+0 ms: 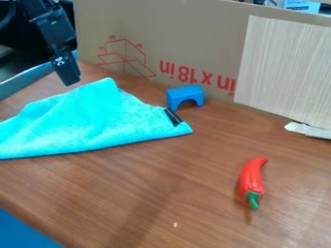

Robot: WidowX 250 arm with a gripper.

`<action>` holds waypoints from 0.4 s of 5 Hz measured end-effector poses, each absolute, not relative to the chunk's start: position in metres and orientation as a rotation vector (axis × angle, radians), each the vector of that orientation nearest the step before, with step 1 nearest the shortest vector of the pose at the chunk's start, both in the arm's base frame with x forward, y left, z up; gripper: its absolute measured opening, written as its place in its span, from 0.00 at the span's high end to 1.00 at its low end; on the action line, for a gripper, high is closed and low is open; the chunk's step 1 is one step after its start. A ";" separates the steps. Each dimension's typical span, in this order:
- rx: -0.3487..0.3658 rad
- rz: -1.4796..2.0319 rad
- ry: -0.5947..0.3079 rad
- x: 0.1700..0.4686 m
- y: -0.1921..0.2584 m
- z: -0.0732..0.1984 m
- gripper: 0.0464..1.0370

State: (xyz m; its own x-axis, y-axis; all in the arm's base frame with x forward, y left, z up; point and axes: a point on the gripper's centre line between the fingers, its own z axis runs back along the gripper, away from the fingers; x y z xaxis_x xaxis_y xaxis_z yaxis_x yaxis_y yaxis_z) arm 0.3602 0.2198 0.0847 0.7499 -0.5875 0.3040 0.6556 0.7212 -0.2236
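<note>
1. Turquoise cloth (97, 118): left half of view, on brown wood-look table (194, 184). Loosely crumpled, raised peak at top, narrow corner toward right; left end runs out of view.
2. Black strip (173, 116): on cloth near right corner, lying at a slant.
3. Black gripper (69, 80): upper left, pointing down, nearest to cloth, just beyond its upper edge as seen here. Cannot tell if spread or pressed together. Nothing seen held.
4. Black arm (48, 22): enters from top edge, upper left.
5. Blue arch-shaped block (186, 94): upright, opening at bottom, just beside cloth's right part, near cardboard.
6. Red chili pepper (251, 178): lower right, well apart from cloth. Lying down, curved tip away from camera, green stem (253, 199) toward it.
7. Cardboard panel (213, 34): behind, upright, red printing and box drawing.
8. Light wood-grain panel (284, 72): against cardboard, right; white scrap (307, 130) by its bottom edge.
9. Small pale speck (175, 224): table, near bottom edge.
10. Blue surface (22, 232): bottom-left corner.
</note>
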 end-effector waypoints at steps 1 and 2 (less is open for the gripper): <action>-0.333 -0.679 -0.195 0.360 0.224 0.071 0.04; -0.315 -0.682 -0.188 0.361 0.225 0.070 0.04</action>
State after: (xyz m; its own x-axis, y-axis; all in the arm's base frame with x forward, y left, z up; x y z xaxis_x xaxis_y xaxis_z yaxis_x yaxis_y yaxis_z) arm 0.3609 0.2254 0.0697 0.7619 -0.5878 0.2722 0.6442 0.7315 -0.2235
